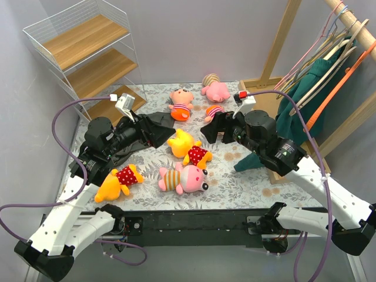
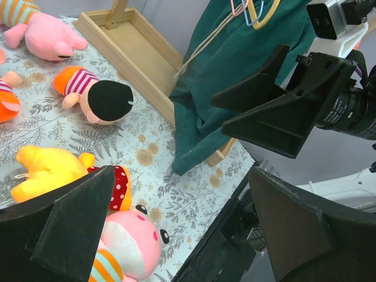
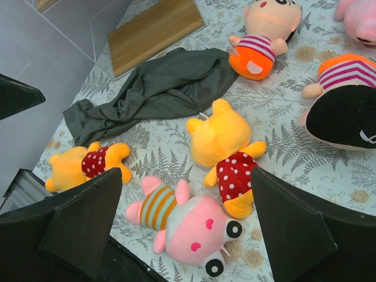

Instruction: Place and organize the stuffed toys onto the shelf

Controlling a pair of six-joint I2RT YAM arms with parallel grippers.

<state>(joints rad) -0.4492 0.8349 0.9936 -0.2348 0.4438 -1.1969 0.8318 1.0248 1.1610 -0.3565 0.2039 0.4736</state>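
Six stuffed toys lie on the leaf-print tablecloth. Nearest are a yellow bear (image 1: 117,181), a pink pig (image 1: 185,178) and a second yellow bear (image 1: 188,147). Farther back are a peach doll (image 1: 181,103), a pink pig (image 1: 216,88) and a doll (image 1: 212,111) partly behind my right gripper. The white wire shelf (image 1: 88,53) stands at the far left, its boards bare. My left gripper (image 1: 161,132) is open and empty, hovering left of the middle bear. My right gripper (image 1: 211,130) is open and empty above the near pig (image 3: 188,226) and bear (image 3: 226,147).
A dark grey cloth (image 3: 153,88) lies under my left arm, in front of the shelf's bottom board (image 3: 153,32). A wooden clothes rack with a green garment (image 1: 317,88) and its base tray (image 2: 135,53) stand at the right. The table's black front edge (image 1: 194,222) is near.
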